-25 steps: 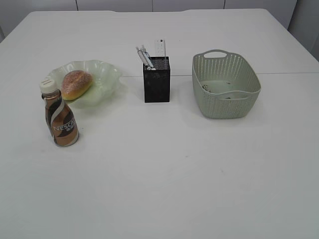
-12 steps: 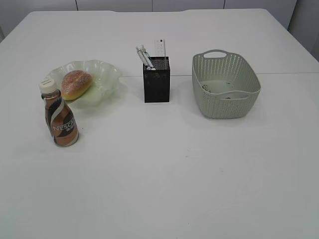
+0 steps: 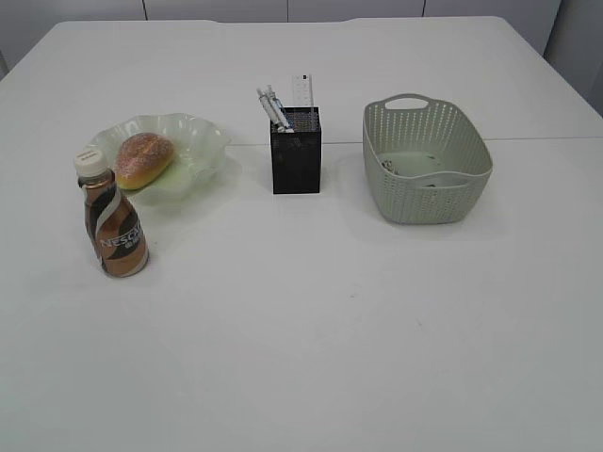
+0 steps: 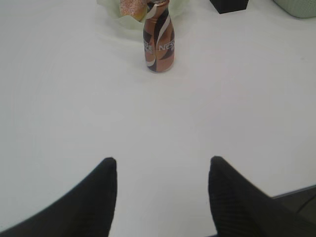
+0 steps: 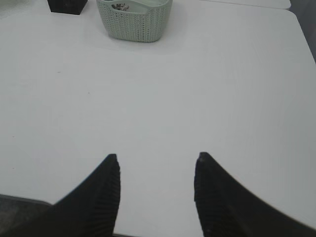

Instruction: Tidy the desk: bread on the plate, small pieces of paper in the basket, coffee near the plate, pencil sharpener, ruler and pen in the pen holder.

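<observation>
Exterior view: The bread [image 3: 143, 158] lies on the plate [image 3: 203, 141], toward the far left of the table [image 3: 311, 339]. The coffee bottle [image 3: 111, 221] stands upright just beside the plate, on its near side, which meets the placement requirement. The pen holder [image 3: 296, 151] stands at mid-table toward the far edge; pens [image 3: 273, 106] and a ruler [image 3: 301, 90] protrude from its top. The pencil sharpener cannot be seen; it may sit inside the holder. The basket [image 3: 429, 179] stands to the right of the holder, with small dark-and-light scraps [image 3: 405, 168] on its floor. Neither arm appears here.

Left wrist view: The left end effector [image 4: 162, 195] is open and empty, positioned over the near edge of the table, well apart from the coffee bottle.

Right wrist view: The right end effector [image 5: 157, 192] is likewise open and empty over the near edge, well apart from the basket.

Judgement: All visible items occupy their assigned places, so the task appears complete and both arms are parked clear.
</observation>
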Robot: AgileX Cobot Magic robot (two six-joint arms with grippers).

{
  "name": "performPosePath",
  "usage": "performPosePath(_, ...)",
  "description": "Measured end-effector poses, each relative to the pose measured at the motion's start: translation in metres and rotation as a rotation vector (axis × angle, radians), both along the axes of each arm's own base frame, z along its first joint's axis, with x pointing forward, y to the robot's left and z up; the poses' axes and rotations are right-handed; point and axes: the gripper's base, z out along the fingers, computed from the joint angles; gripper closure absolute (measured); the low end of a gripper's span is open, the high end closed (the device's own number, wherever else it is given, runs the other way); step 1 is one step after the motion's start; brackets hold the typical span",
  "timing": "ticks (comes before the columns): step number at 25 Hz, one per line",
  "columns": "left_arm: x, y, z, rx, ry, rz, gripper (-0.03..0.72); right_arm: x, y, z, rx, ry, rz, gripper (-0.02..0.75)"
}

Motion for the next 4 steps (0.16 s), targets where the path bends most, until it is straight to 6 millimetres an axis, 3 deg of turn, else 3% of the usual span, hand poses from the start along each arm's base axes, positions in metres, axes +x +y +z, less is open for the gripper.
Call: performPosePath(4,0.0001,0.0,0.0001,-0.002,-0.001,0.001,0.264,0.0,0.0,0.0,0.0,0.0,0.0,0.345)
